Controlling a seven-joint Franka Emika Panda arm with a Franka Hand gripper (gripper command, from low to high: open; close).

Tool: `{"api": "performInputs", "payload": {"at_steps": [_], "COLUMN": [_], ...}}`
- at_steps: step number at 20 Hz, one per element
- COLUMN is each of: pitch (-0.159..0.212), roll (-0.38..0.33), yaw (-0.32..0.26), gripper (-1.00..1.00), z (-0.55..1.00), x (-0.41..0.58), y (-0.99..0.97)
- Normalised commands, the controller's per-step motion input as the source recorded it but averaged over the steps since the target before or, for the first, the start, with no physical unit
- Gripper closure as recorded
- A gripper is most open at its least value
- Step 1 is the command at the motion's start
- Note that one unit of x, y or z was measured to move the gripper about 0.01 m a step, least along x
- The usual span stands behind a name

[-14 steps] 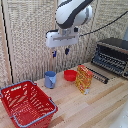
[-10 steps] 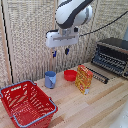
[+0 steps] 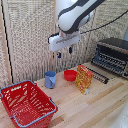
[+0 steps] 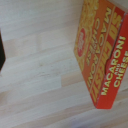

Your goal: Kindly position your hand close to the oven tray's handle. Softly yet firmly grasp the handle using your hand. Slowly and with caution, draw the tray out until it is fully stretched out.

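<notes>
Moving and tilting in the air, hand point(image 3: 64, 52) fingers parted and gripping nothing, well apart from oven point(image 3: 112, 55) and tray point(image 3: 98, 74), approach pending.

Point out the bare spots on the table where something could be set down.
Bare wood lies between the red basket and the macaroni box, and in front of the oven. It is crowded around the blue cup, red bowl and box.

Box side panel: "MACARONI AND CHEESE" in yellow capitals on the red-orange cardboard box point(image 4: 102, 55) in the wrist view.
Box front face: large yellow lettering, too blurred to read.
Same box standing on the counter, exterior view point(image 3: 84, 79): print too small to read.
</notes>
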Motion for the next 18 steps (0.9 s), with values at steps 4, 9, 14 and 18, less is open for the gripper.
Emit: {"api": "performInputs", "payload": {"at_steps": [4, 9, 14, 18], "pitch": [0.000, 0.000, 0.000, -0.021], "roll": [-0.375, -0.375, -0.375, -0.334], "yaw": [0.111, 0.103, 0.096, 0.092], "gripper": [-1.00, -1.00, -1.00, -1.00], "z": [-0.03, -0.03, 0.00, 0.07], "x": [0.000, 0.009, 0.070, 0.261], "y": [-0.16, -0.11, -0.07, -0.04]}}
